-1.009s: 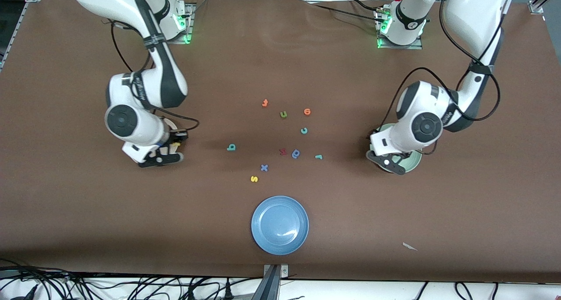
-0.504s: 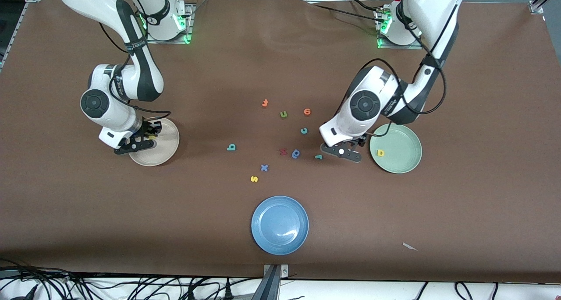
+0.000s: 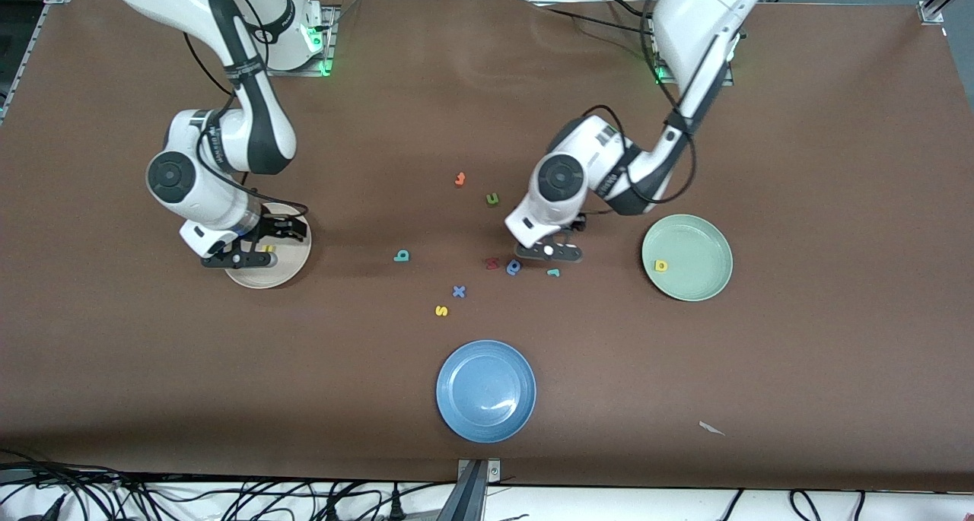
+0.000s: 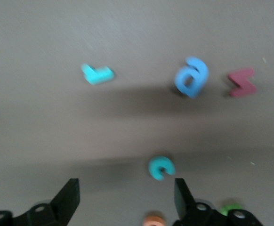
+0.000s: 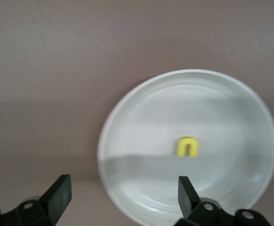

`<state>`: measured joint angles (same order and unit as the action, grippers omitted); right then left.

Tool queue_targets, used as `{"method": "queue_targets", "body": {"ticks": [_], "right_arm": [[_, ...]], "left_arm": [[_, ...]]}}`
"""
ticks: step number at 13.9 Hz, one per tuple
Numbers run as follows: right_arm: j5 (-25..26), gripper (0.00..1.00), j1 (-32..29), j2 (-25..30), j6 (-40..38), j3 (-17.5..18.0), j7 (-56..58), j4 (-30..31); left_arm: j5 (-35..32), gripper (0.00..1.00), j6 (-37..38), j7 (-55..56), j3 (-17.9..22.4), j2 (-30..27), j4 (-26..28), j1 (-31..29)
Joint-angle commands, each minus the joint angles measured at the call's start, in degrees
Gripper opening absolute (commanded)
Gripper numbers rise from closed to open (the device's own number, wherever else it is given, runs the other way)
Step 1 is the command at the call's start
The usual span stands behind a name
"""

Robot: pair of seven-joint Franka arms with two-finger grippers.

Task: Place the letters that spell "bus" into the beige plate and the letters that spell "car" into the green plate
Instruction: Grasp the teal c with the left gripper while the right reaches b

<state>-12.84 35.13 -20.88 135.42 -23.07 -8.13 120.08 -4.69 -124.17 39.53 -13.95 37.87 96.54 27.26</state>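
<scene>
My right gripper [image 3: 262, 241] [image 5: 123, 188] hangs open just above the beige plate [image 3: 262, 278] [image 5: 127, 117], with nothing between its fingers. A yellow "u" [image 3: 268, 249] [image 5: 188, 146] lies in that plate. My left gripper [image 3: 554, 239] [image 4: 126, 193] is open low over the cluster of letters. The teal "c" [image 4: 161, 168] lies on the table close to one of its fingers and is hidden in the front view. The teal "r" [image 3: 553, 272] [image 4: 97, 74] lies beside it. The teal "b" [image 3: 401, 256] and yellow "s" [image 3: 441, 310] lie apart on the table. A yellow "a" [image 3: 660, 265] sits in the green plate [image 3: 700, 239].
A blue round letter [image 3: 514, 266] [image 4: 192, 76] and a dark red letter [image 3: 491, 262] [image 4: 242, 82] lie beside the "r". An olive "u" [image 3: 492, 198], an orange "t" [image 3: 459, 178] and a blue "x" [image 3: 458, 291] lie nearby. A blue plate [image 3: 485, 390] sits nearest the front camera.
My right gripper opened over the beige plate and the yellow "u" now lies in it. My left arm swung from the green plate to over the letter cluster.
</scene>
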Motion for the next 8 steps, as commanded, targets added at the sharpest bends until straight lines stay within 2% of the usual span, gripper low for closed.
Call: {"method": "queue_targets", "body": {"ticks": [1, 4, 6, 8], "right_arm": [[-0.9, 1.0, 1.6, -3.5, -1.2, 3.1, -16.7, -4.9], [-0.9, 1.0, 1.7, -7.8, -1.2, 7.2, -37.8, -11.5], [-0.8, 1.0, 1.7, -11.0, -1.4, 9.2, -49.6, -16.0], [-0.7, 0.97, 1.7, -11.7, -3.3, 9.5, -51.4, -17.9]], "left_arm": [[-2.2, 0.62, -2.4, 3.3, 0.4, 1.1, -0.2, 0.4], [-2.2, 0.63, -7.8, 3.8, 0.4, 3.5, -0.1, 0.8], [-2.3, 0.63, -8.1, 3.7, 0.4, 3.6, 0.0, 0.8], [-2.3, 0.62, -8.1, 3.7, 0.4, 3.8, 0.3, 0.8]]}}
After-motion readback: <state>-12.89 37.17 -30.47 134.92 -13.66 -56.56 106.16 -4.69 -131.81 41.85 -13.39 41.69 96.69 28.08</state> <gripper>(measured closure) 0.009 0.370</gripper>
